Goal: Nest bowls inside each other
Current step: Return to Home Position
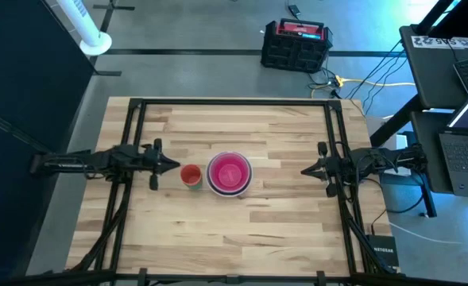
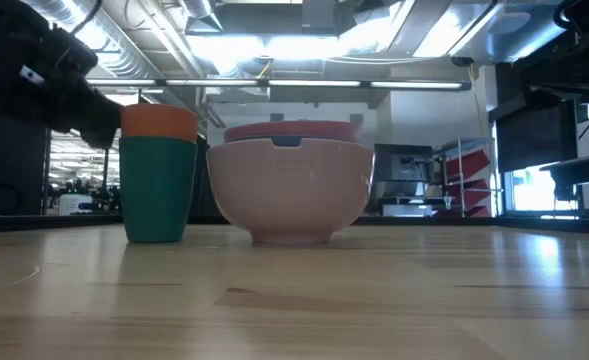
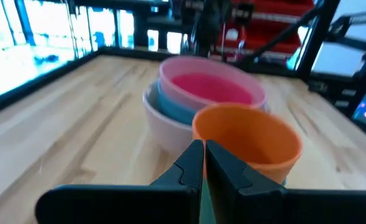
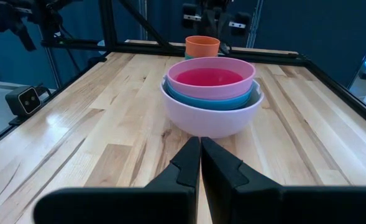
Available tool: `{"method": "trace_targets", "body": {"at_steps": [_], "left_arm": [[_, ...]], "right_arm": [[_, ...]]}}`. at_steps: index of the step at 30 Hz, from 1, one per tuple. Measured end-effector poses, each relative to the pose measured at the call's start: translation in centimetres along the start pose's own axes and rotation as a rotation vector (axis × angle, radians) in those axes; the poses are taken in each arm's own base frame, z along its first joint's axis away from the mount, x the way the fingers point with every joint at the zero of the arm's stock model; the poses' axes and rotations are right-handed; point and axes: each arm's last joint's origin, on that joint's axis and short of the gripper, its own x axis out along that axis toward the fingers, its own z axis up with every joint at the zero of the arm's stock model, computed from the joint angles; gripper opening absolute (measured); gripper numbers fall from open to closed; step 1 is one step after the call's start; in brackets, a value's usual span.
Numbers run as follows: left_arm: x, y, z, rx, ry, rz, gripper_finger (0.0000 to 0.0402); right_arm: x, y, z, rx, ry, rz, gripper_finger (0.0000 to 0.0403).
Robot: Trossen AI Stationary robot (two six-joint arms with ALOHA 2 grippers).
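The bowls (image 1: 230,174) stand nested in one stack at the middle of the table. A pale outer bowl (image 4: 211,115) rests on the wood. A blue one (image 4: 215,99) sits in it, and then a pink one (image 4: 214,79) whose inside shows magenta. My left gripper (image 1: 176,165) is shut and roughly level, left of the stack. Its tips (image 3: 203,148) are just short of an orange cup (image 3: 248,140). My right gripper (image 1: 303,170) is shut and level, some way right of the stack (image 4: 200,144).
The orange cup sits inside a teal cup (image 2: 159,190), which stands upright just left of the bowls (image 2: 290,190). A black frame (image 1: 234,103) borders the table's far and side edges. Bare wood lies on the near side and the far side of the stack.
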Motion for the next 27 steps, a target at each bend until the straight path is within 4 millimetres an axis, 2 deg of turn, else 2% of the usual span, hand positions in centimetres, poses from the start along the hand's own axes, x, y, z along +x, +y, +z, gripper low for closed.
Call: {"method": "trace_targets", "body": {"at_steps": [7, 27], "left_arm": [[-0.69, -0.05, 0.78, -0.002, -0.104, -0.008, 0.0000], [-0.99, -0.06, 1.06, -0.003, -0.146, -0.011, 0.0000]], "right_arm": [[0.00, 0.00, 0.00, 0.000, 0.000, 0.000, 0.0001], [0.00, 0.00, -0.01, 0.000, 0.001, 0.000, 0.0001]]}}
